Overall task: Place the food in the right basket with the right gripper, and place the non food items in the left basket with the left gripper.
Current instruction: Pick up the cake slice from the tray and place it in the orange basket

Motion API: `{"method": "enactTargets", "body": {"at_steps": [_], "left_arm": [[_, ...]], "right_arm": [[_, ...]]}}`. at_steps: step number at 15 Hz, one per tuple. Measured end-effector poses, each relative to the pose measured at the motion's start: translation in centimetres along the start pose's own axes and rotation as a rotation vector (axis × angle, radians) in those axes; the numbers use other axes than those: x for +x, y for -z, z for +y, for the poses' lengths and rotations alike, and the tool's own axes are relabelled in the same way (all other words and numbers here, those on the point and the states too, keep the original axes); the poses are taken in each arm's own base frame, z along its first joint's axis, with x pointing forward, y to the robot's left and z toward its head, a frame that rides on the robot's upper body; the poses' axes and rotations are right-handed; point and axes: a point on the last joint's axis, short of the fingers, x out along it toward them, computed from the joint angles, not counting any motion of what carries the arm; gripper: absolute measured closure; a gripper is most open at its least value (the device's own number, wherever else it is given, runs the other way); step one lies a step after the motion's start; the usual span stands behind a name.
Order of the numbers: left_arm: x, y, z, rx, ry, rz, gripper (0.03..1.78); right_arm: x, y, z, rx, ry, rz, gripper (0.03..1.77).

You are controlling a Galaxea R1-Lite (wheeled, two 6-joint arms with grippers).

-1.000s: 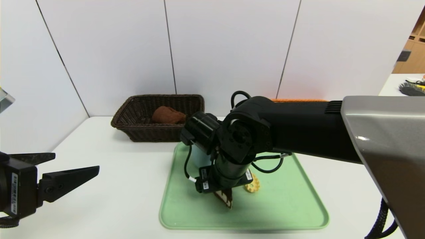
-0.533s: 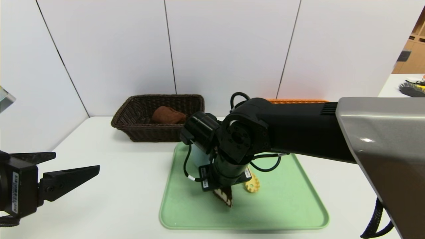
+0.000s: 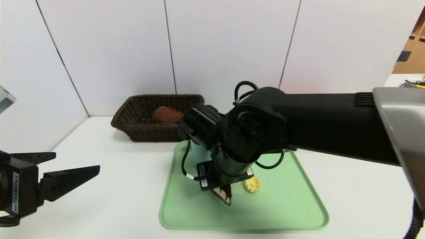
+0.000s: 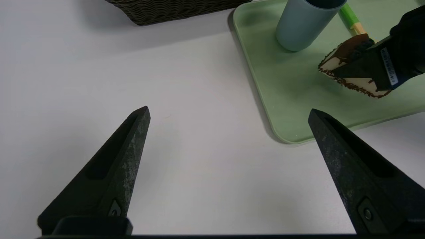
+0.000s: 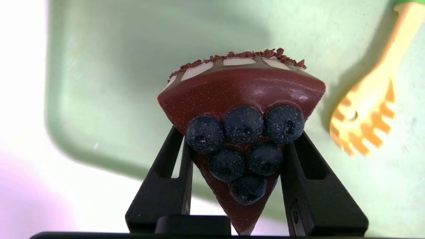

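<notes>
Black and spread wide, my left gripper (image 3: pixel 71 177) hangs over the left edge of the tabletop (image 3: pixel 116 186) and holds nothing. It is parked there, well apart from the tray.

Next comes the left basket (image 3: pixel 132 131), dark and woven, at the back of the tabletop. The brown towel (image 3: pixel 167 115) lies inside it.

The green tray (image 3: pixel 292 205) sits at the middle of the front edge. On its back left corner stands the blue-grey cup (image 4: pixel 303 25). The spoon (image 5: pixel 368 113) with its yellow slotted end lies on the tray just beside my right gripper (image 5: pixel 240 186).

My right gripper is pinching the cake slice (image 5: pixel 244 132) by its two slanted sides, near the pointed end. The wide end sticks out past the fingertips, and the blueberry top faces the wrist camera. The slice looks lifted just off the tray.

I cannot see the right basket here; my right arm (image 3: pixel 315 126) covers the back right part of the tabletop, where it may be. I think the next move is to carry the slice back and to the right. The cup and spoon are close by, so I should lift clear of them first. The grip is near the thin tip, so the slice could slip.
</notes>
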Motion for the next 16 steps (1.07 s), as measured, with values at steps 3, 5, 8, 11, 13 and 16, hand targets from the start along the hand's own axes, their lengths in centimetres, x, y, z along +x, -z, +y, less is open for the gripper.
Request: {"method": "enactTargets", "body": {"at_steps": [3, 5, 8, 11, 13, 16], "left_arm": [[0.0, 0.1, 0.0, 0.000, -0.001, 0.002, 0.12], [0.1, 0.1, 0.0, -0.001, -0.001, 0.003, 0.12], [0.1, 0.1, 0.0, -0.001, -0.003, 0.004, 0.12], [0.2, 0.2, 0.0, 0.001, -0.002, 0.010, 0.12], [0.3, 0.2, 0.0, 0.002, -0.002, 0.015, 0.12], [0.7, 0.2, -0.1, 0.005, 0.001, 0.027, 0.12]], "right_arm": [[-3.6, 1.4, 0.6, -0.038, -0.032, -0.007, 1.06], [-6.5, 2.5, 0.9, -0.064, -0.059, -0.034, 1.06], [-9.6, 2.3, -0.5, -0.037, -0.012, -0.163, 1.07], [-11.2, -0.5, -4.1, 0.068, 0.009, -0.316, 1.07], [-11.5, -2.7, -7.8, 0.137, 0.058, -0.393, 1.07], [-11.0, -5.9, -14.3, 0.246, 0.162, -0.495, 1.07]]}}
